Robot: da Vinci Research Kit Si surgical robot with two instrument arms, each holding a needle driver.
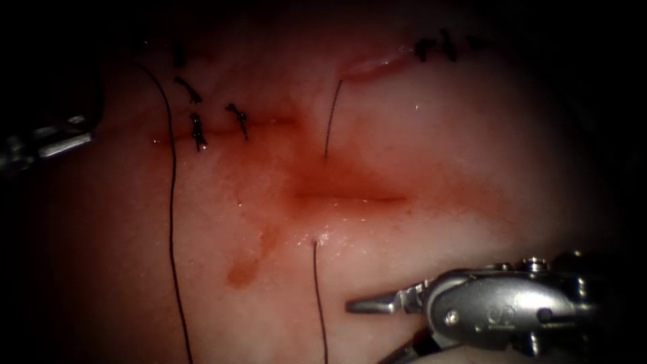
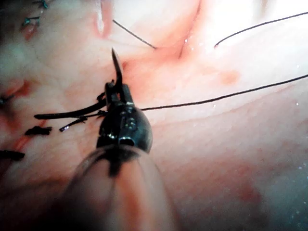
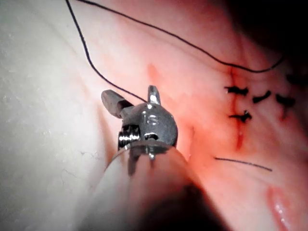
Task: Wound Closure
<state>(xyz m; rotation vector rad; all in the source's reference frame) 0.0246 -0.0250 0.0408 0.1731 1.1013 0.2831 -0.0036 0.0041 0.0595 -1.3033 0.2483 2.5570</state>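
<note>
The tissue (image 1: pixel 472 155) has a short horizontal cut (image 1: pixel 350 197) ringed by red fluid. Black thread (image 1: pixel 331 118) enters the tissue just above the cut's left end and comes out below it as a second strand (image 1: pixel 317 290). A long strand (image 1: pixel 172 222) runs down the left side. At the far left, my left tool (image 1: pixel 64 140) is shut on the dark curved needle (image 2: pixel 116 65) well forward of its rear; the tip stands free of the tissue, and thread (image 2: pixel 216 98) trails from the left tool (image 2: pixel 117 90). My right tool (image 1: pixel 377 317) (image 3: pixel 132 98) hovers below the cut, open and holding nothing.
Several knotted stitches (image 1: pixel 197 129) with short cut ends close an older line left of the cut. More dark stitches (image 1: pixel 438 48) sit at the upper right beside a pink gaping wound edge (image 1: pixel 371 65). A red fluid trail (image 1: pixel 246 269) runs down to the lower left.
</note>
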